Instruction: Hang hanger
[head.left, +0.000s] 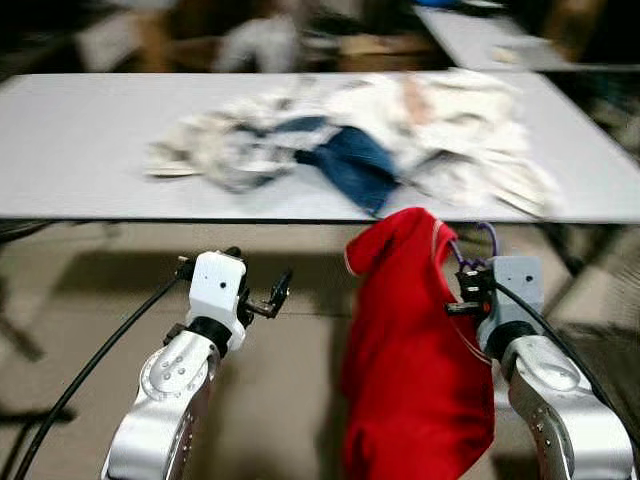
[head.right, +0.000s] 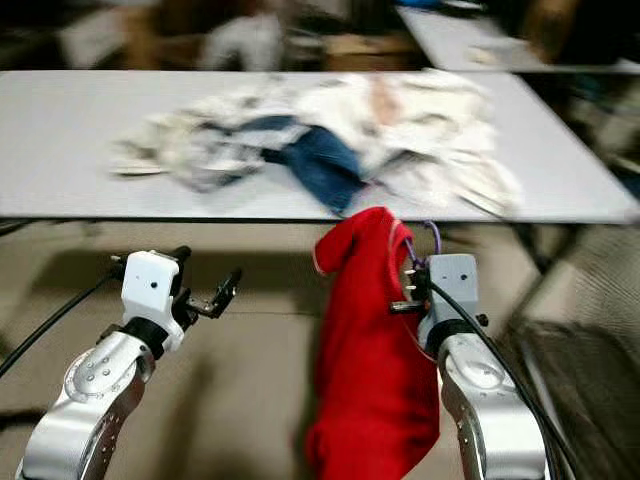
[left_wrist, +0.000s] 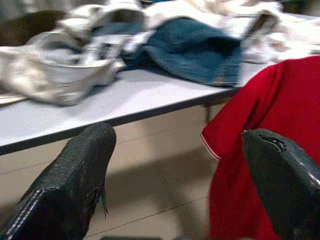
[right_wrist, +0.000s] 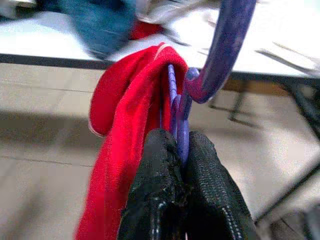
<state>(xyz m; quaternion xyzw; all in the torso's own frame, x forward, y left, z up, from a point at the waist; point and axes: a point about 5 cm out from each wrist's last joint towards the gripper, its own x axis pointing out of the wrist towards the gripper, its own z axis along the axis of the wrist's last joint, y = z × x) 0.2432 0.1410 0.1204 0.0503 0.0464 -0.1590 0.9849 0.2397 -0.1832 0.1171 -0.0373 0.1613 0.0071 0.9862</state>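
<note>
This looks like a big work room, not a cosy home. A long, plain grey tabletop (head.left: 80, 150) on thin dark metal legs (right_wrist: 240, 105) stands in the middle. A messy pile of white and pale clothes (head.left: 440, 130) with a blue denim piece (head.left: 350, 165) lies on it, like washing to be sorted. Behind it is a second grey tabletop (head.left: 480, 35) of the same kind, with small things on it. The floor (head.left: 280, 380) is bare, with big beige tiles. The back of the room is dark and blurry, with brown shapes that are hard to make out.
</note>
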